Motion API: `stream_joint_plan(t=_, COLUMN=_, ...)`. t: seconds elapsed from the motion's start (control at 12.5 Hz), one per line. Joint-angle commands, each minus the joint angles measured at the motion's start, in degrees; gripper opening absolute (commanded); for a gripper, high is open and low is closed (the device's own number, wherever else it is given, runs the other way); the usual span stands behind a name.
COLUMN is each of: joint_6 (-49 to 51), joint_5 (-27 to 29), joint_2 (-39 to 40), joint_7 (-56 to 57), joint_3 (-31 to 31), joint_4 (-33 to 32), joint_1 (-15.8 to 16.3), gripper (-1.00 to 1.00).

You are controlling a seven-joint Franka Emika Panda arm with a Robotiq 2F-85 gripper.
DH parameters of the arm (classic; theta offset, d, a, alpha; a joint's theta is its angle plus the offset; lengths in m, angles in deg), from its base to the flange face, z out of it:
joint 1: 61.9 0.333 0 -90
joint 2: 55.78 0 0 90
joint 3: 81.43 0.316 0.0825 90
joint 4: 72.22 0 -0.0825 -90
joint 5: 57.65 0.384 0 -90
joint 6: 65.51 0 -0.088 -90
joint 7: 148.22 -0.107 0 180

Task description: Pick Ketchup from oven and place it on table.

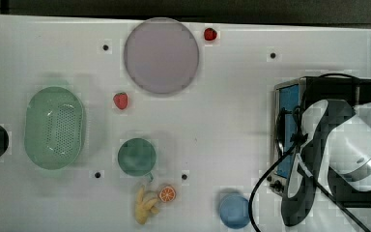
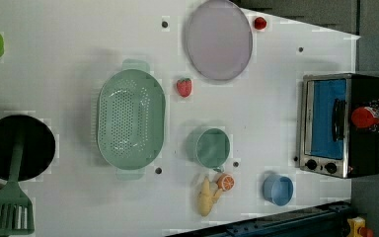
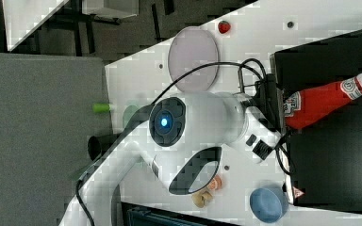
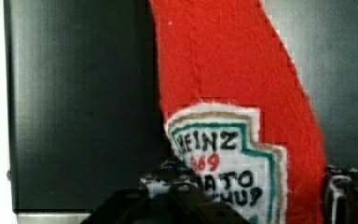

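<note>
The Ketchup [image 3: 325,101], a red bottle with a white cap and a white label, lies on the black top of the oven [image 3: 339,155], its cap toward the right view's upper right. My gripper [image 3: 285,110] grips the bottle's base end. In the wrist view my gripper [image 4: 251,196] has a finger pressed against each side of the Ketchup [image 4: 233,70] at its label. In the left view the Ketchup [image 2: 367,117] rests over the oven [image 2: 325,123], whose blue glass door is closed. In the top view my arm covers much of the oven [image 1: 286,104] at the white table's [image 1: 222,96] right end.
On the table are a purple plate [image 1: 161,55], a green colander [image 1: 54,126], a green cup [image 1: 136,157], a blue bowl [image 1: 234,210] close to the oven, two strawberries [image 1: 120,100] [image 1: 210,34], a banana [image 1: 147,203] and an orange slice [image 1: 167,194]. A black pan [image 2: 17,148] sits at the left view's left.
</note>
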Motion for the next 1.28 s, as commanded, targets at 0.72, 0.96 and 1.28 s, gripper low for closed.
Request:
stream_joint_plan(t=0.72, joint_6=24.78, joint_5=-6.67, joint_2=-13.14, joint_7=-0.34, joint_3=6.91, joint_4=20.43, joint_1=7.32, gripper=0.26)
stream_joint_plan(t=0.96, joint_6=31.54, joint_5=-6.67, joint_2=-15.84, joint_7=-0.34, joint_3=14.63, joint_4=20.46, joint_1=10.18, gripper=0.27)
stream_joint_plan(t=1.28, joint_6=33.61, joint_5=-6.68, joint_2=-15.88, joint_7=-0.35, joint_3=23.48, joint_4=17.69, joint_1=11.97, gripper=0.26)
